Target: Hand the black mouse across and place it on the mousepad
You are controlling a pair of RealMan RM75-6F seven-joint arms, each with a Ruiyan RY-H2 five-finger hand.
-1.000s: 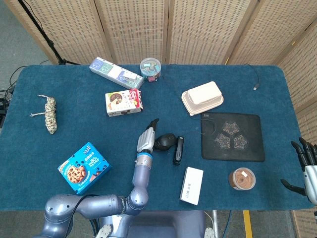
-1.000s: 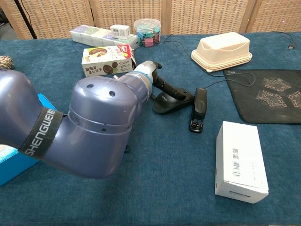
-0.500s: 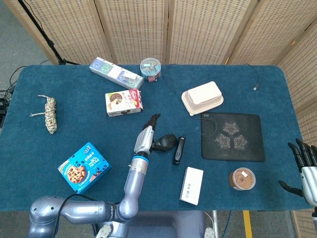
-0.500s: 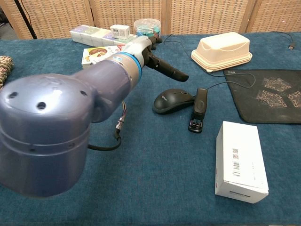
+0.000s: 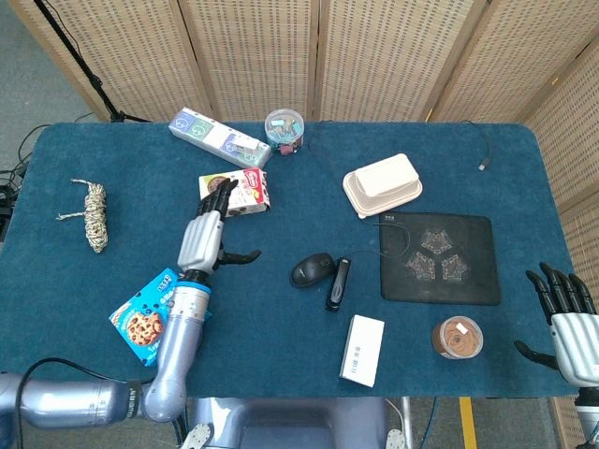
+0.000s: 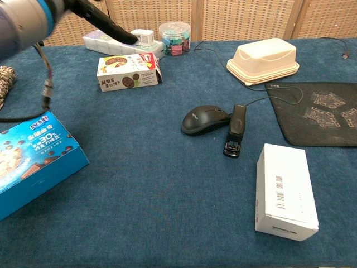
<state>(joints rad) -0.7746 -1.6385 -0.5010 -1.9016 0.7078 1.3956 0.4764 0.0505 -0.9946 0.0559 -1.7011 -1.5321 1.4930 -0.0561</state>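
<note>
Mouse (image 5: 313, 269), black: lying on blue table cloth (image 5: 140, 187) near centre, untouched, touching black stapler (image 5: 337, 282) on its right; sitting well left of mousepad (image 5: 438, 259), not yet on it. Same spot as a second ago.

Left hand (image 5: 208, 234): hovering well left of mouse, fingers spread and holding nothing, fingertips reaching over chocolate snack box (image 5: 234, 195). Differing from a second ago, when resting against mouse; half a second ago lifting just above it; now withdrawn leftward and apart from it. Showing in chest view only as a dark finger, wrist and part of forearm at upper left, where forearm earlier was filling the frame.

Right hand (image 5: 563, 318): hanging off table's right edge, fingers open and apart, gripping nothing. Sitting slightly further into view than a second ago.

Other items, all unmoved: blue cookie box (image 5: 148, 316) at front left, now uncovered in chest view; white carton (image 5: 361, 350) in front of stapler; cream lidded container (image 5: 382, 185) behind mousepad; small round tub (image 5: 457, 337) at mousepad's front; rope bundle (image 5: 94, 216) at far left; clip jar (image 5: 284, 131) and flat pack (image 5: 219, 137) along rear.
</note>
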